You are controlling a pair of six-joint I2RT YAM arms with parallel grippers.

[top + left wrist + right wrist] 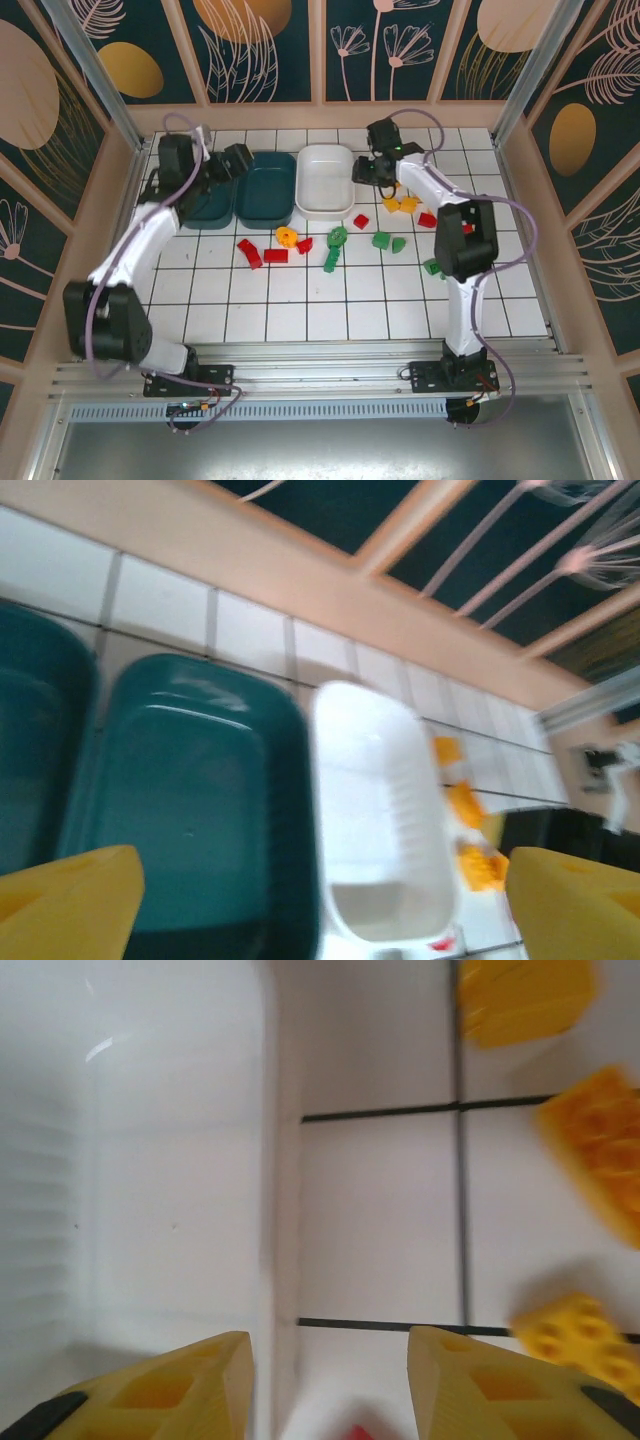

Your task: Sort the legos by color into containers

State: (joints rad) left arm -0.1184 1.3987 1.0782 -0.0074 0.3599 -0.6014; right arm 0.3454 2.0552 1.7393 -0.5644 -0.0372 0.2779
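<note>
Three containers stand in a row at the back: two dark teal trays (208,205) (265,190) and a white tray (325,182). Red legos (276,256), green legos (381,240) and orange-yellow legos (400,203) lie scattered on the tiles in front. My left gripper (240,158) hovers over the teal trays, open wide with nothing between its fingers (70,905). My right gripper (368,170) hangs at the white tray's right rim (270,1160), open and empty. Orange-yellow legos (600,1150) lie on the tiles to its right.
A wooden wall runs close behind the trays (300,560). More legos, red (361,221) and green (432,266), lie beside the right arm. The front rows of tiles (300,315) are bare.
</note>
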